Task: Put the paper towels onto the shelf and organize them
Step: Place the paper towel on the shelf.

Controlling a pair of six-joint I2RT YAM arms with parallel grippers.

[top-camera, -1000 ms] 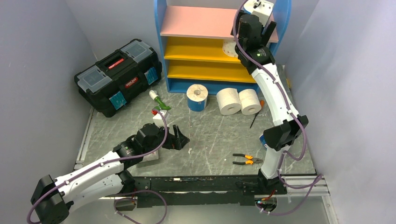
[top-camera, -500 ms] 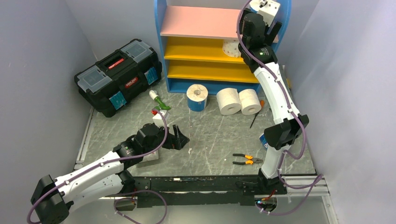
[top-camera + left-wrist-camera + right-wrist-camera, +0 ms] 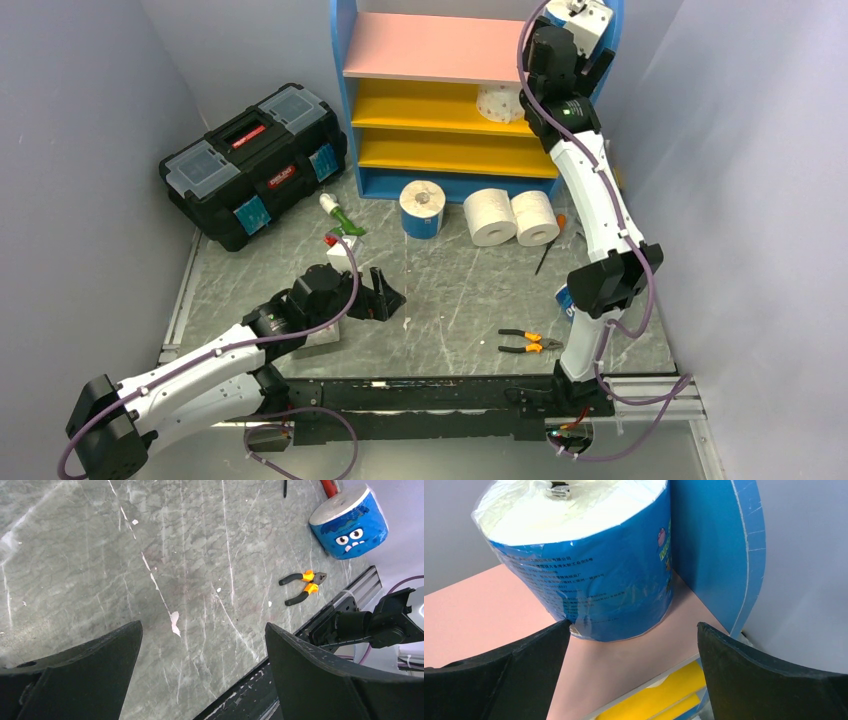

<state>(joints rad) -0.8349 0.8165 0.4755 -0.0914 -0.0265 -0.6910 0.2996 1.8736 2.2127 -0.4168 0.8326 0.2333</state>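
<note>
Right gripper (image 3: 631,627) raised at right end of pink top board (image 3: 430,47) of shelf (image 3: 343,100), fingers spread wide, clamped on nothing. Blue-wrapped roll (image 3: 589,570) upright on that board, against blue side panel, just ahead of fingertips. Dotted roll (image 3: 497,103) on upper yellow board (image 3: 420,105). On table (image 3: 450,290) before shelf: blue roll (image 3: 422,208), then first white roll (image 3: 490,217) and second white roll (image 3: 535,217), these two touching. Face-printed blue roll (image 3: 349,522) near right arm base, pliers (image 3: 301,586) nearby. Left gripper (image 3: 202,630) low over table, fingers wide apart, holding nothing.
</note>
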